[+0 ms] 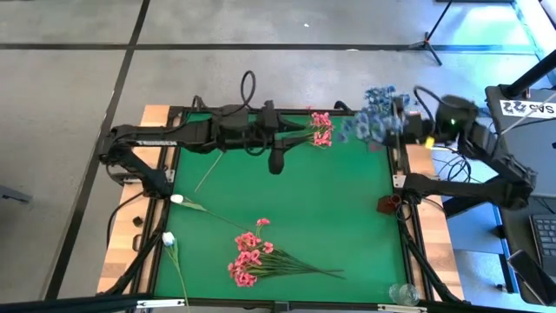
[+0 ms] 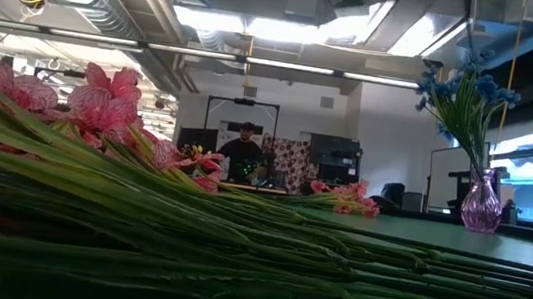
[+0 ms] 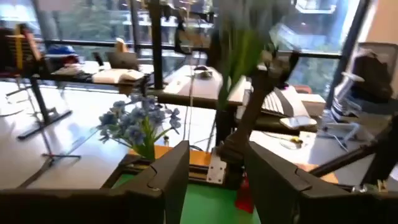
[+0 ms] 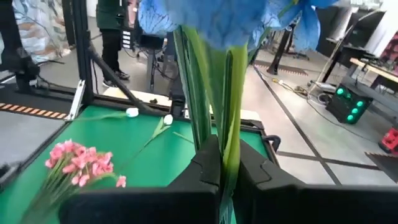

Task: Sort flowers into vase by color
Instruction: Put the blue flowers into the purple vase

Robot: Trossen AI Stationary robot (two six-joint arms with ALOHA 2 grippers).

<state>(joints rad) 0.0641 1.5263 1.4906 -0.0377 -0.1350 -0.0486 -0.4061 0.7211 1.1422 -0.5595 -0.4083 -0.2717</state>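
My right gripper (image 4: pixel 225 169) is shut on a bunch of blue flowers (image 4: pixel 217 25) above the table's far right corner (image 1: pixel 387 100). Beside it, another blue bunch (image 3: pixel 140 121) stands with its stems in a purple glass vase (image 2: pixel 481 206). My left gripper (image 3: pixel 214 180) hangs open with nothing between its fingers, high over the far edge (image 1: pixel 300 135). It is near a small pink bunch (image 1: pixel 321 130) lying on the mat. A larger pink bunch (image 1: pixel 256 261) lies near the front edge. Two white buds (image 1: pixel 176 198) (image 1: pixel 168 237) lie at the left. My right gripper pinches the bunch's green stems (image 4: pixel 222 140) between its two fingers. The fingers come in about level from the table's right side and lie across the stems. The stems stand upright, with the blossoms above the fingers. The bunch is lifted clear of the table.
A dark red object (image 1: pixel 387 204) sits at the mat's right edge and a clear glass (image 1: pixel 404 294) at the near right corner. A bare stem (image 1: pixel 208 172) lies at the far left. The middle of the green mat (image 1: pixel 330 200) is bare. A person stands in the room beyond (image 2: pixel 243 152).
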